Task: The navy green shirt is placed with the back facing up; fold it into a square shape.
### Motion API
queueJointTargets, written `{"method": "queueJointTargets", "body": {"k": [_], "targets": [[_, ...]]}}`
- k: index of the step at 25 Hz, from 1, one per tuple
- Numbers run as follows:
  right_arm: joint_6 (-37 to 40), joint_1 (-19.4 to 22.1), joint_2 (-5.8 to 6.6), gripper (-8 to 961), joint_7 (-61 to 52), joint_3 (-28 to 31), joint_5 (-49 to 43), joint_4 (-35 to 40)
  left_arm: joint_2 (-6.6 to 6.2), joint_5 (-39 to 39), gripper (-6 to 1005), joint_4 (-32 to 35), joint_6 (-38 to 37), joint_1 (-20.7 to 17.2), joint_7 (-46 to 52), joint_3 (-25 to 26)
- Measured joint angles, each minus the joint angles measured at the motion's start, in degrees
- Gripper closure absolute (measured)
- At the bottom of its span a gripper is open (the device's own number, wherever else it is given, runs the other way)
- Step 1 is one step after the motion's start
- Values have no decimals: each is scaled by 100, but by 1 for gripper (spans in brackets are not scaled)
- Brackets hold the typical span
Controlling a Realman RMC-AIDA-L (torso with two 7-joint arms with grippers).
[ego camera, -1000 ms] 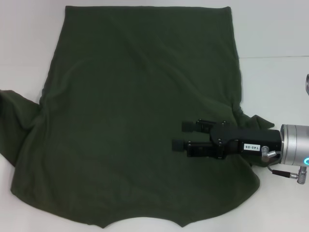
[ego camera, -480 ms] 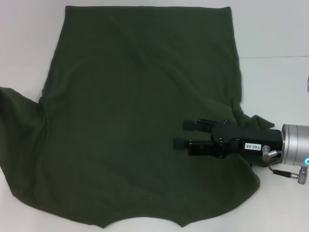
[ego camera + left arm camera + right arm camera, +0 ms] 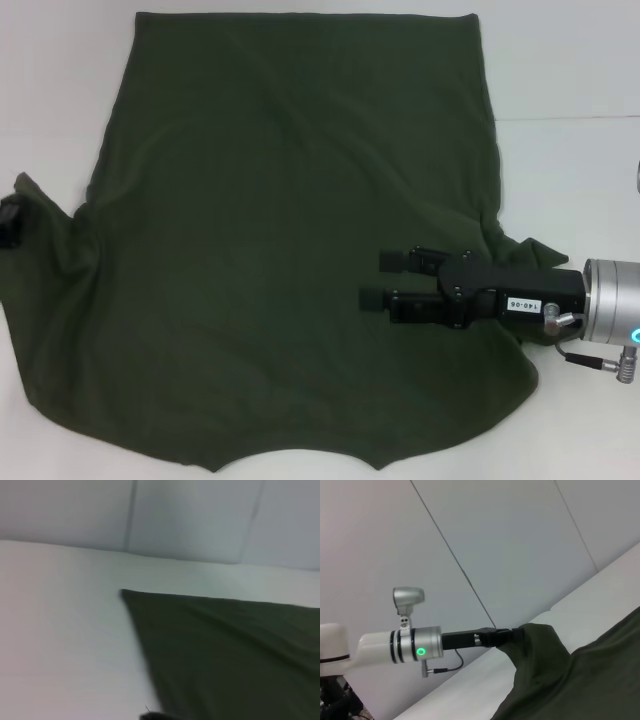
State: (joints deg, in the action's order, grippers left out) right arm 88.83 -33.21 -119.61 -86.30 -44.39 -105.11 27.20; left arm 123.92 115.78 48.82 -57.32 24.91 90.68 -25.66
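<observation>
the navy green shirt [image 3: 290, 240] lies spread across the white table [image 3: 570, 70], its straight hem at the far side and its neckline at the near edge. the left gripper [image 3: 12, 222], at the head view's left edge, has its fingers closed on the left sleeve [image 3: 45, 225], lifted off the table as the right wrist view shows. the right gripper [image 3: 385, 280] hovers over the shirt's right side, its fingers parted and holding nothing.

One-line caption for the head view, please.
Right hand hovers open over the spread navy green shirt while the left hand grips its left sleeve.
</observation>
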Motion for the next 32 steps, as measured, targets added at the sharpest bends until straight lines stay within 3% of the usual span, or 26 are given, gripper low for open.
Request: {"method": "queueJointTargets", "body": {"k": [8, 18, 27, 32], "targets": [[3, -1, 0, 8, 0, 0, -1, -5, 8, 311, 954, 204, -563, 17, 572, -133], [3, -2, 0, 9, 65, 0, -1, -5, 10, 291, 955, 197, -746, 219, 1369, -802], [-2, -1, 0, 9, 69, 0, -1, -5, 20, 141, 955, -462, -819, 539, 1547, -1088], [-4, -10, 0, 9, 76, 0, -1, -5, 18, -407, 765, -635, -1020, 504, 1546, -1069]]}}
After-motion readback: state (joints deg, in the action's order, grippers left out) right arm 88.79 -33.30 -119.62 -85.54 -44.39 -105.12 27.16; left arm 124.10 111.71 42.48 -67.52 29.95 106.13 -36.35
